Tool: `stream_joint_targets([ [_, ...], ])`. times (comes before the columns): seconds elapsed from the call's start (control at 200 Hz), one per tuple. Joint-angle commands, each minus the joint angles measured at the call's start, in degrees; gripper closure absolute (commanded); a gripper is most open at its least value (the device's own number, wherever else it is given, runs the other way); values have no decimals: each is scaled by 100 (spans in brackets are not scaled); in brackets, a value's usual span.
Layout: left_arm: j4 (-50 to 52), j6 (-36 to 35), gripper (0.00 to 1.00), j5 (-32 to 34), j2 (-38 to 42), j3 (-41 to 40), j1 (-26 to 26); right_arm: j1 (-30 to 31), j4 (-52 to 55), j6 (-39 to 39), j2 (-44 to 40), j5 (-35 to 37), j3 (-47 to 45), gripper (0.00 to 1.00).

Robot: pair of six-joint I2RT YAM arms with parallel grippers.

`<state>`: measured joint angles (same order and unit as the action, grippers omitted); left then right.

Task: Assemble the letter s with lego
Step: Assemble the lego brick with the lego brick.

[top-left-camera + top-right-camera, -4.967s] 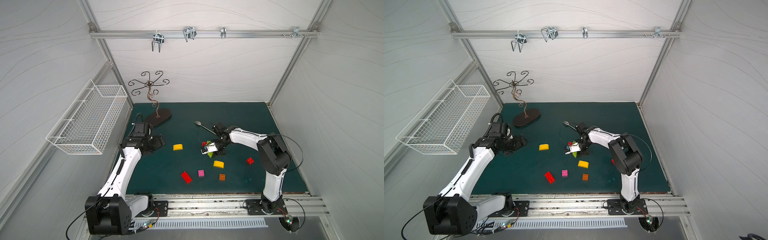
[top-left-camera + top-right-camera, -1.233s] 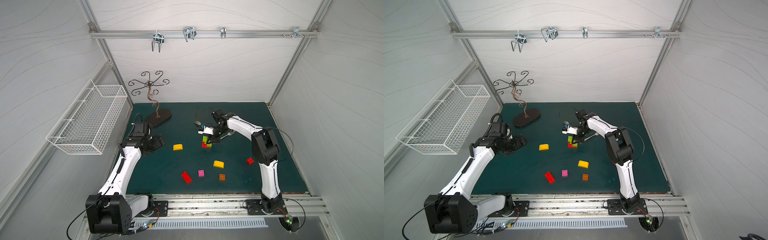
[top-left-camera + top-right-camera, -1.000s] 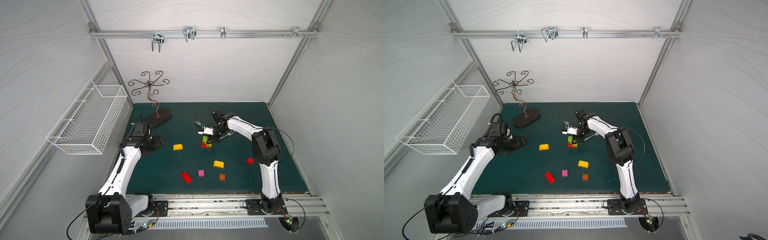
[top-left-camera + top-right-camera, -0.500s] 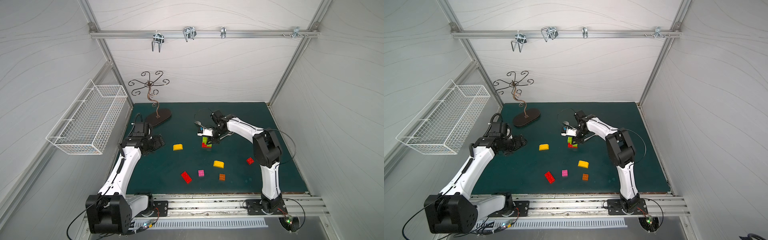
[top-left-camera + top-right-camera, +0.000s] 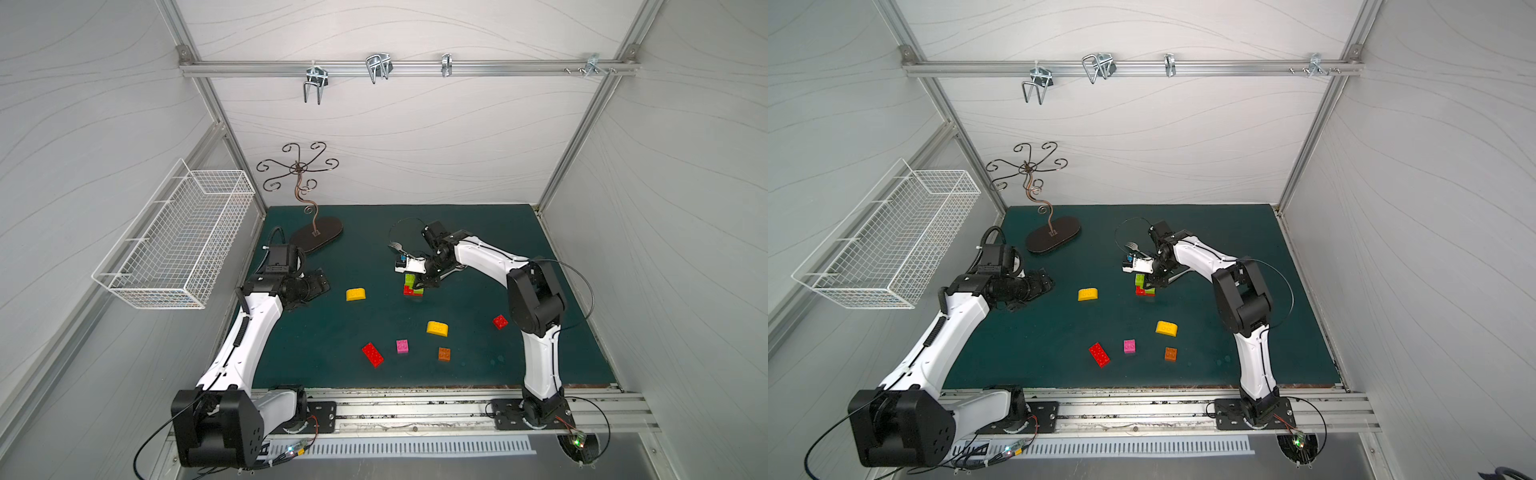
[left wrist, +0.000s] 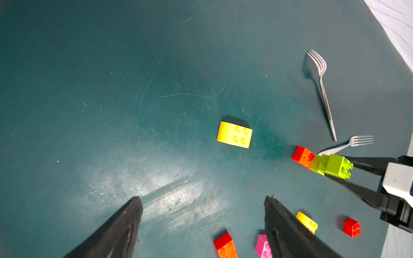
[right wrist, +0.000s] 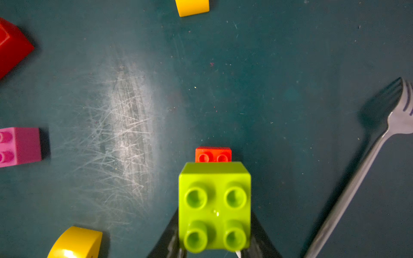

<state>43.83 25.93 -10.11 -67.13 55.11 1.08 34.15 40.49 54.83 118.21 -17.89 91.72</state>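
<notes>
**Lego stack gripped at mid-mat**

Lego stack (image 5: 410, 285) stands near the middle of the green mat (image 5: 478, 232) in both top views, lime green on top and red at the base. The right gripper (image 5: 420, 282) is clamped on its upper part. The left gripper (image 5: 319, 281) hovers high by the mat's left edge, spread wide and holding nothing. Loose bricks lie apart from the stack. A yellow rounded brick (image 5: 355, 294) is toward the left arm. A second yellow brick (image 5: 437, 328), a long red brick (image 5: 372, 354), a pink brick (image 5: 402, 345) and an orange brick (image 5: 444, 353) are nearer the rail. A small red brick (image 5: 500, 321) is beside the right arm.

In the left wrist view, the left gripper's dark fingers (image 6: 120, 227) stand far apart over bare mat. Beyond them the stack shows a red base brick (image 6: 302, 156) with lime green bricks above it. The right gripper's black fingers (image 6: 368, 164) press on either side of the topmost brick. Two forks (image 6: 321, 89) lie just beside the stack.

In the right wrist view, the top lime green brick (image 7: 214, 205) is square, glossy and four-studded. It is pinched on opposite sides, and two red studs peek out past it.
</notes>
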Motion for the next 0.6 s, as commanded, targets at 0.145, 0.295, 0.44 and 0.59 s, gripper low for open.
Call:
stream_joint_targets([
  [0.145,-112,-1,12,-5,38,0,39,7,296,-25,451,597,-68,91],
  [0.295,-113,-1,12,7,39,8,39,29,263,-34,387,603,-198,92],
  [0.44,-103,-1,12,12,48,8,50,49,67,-38,190,596,-554,92],
  [0.59,-103,-1,12,12,51,8,59,83,-56,-12,87,629,-734,92],
])
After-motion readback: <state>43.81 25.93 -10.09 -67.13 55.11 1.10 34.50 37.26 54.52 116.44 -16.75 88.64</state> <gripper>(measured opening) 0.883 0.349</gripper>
